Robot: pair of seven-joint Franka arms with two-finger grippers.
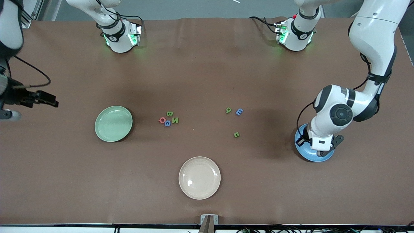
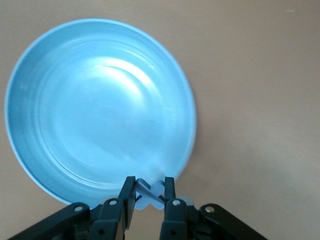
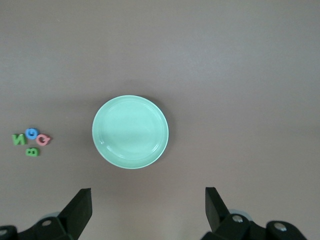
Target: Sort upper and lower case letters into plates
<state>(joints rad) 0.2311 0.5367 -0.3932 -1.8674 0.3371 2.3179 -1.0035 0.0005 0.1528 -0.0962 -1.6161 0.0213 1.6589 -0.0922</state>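
My left gripper (image 2: 150, 183) is shut on a small pale blue letter (image 2: 150, 194), held over the rim of the blue plate (image 2: 100, 110). In the front view the left hand (image 1: 321, 146) covers most of that plate (image 1: 304, 152). My right gripper (image 3: 148, 210) is open and empty, up in the air at the right arm's end of the table (image 1: 48, 98). The mint green plate (image 1: 113, 123) is empty and also shows in the right wrist view (image 3: 130, 132). A green B (image 1: 169, 113), red Q (image 1: 161, 120), blue G (image 1: 167, 123) and green N (image 1: 175, 120) lie clustered beside it.
Three more letters lie toward the left arm's end: a green one (image 1: 228, 110), a blue one (image 1: 239, 112), and a green one (image 1: 236, 134) nearer the front camera. An empty cream plate (image 1: 199, 177) sits near the table's front edge.
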